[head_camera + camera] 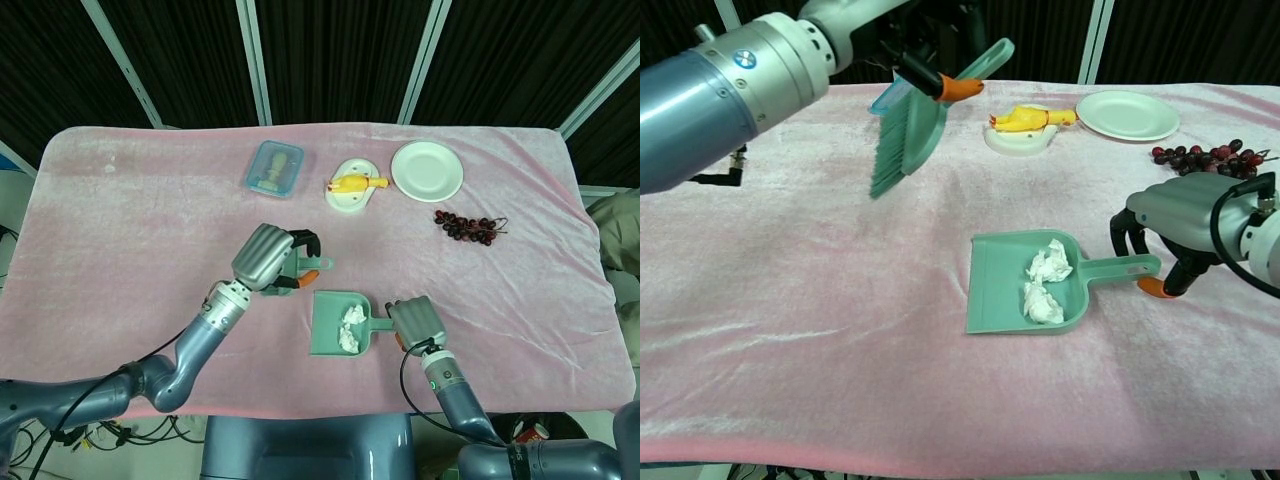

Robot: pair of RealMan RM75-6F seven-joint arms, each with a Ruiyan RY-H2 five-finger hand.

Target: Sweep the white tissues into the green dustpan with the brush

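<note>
The green dustpan [322, 333] [992, 292] lies flat on the pink cloth near the front edge. Two crumpled white tissues [350, 326] [1044, 287] sit inside it. My right hand [415, 321] [1177, 222] rests over the end of the pan's handle [1124, 267], fingers curled down around it. My left hand [267, 258] [925, 35] grips the green brush [908, 128] by its handle. The brush hangs in the air, bristles down, to the left of the pan and apart from it.
Along the far side stand a blue lidded container [274, 167], a yellow toy chicken [354, 184] on a small white dish, a white plate [427, 170] and a bunch of dark grapes [467, 226]. The cloth-covered table's front edge runs close below the dustpan.
</note>
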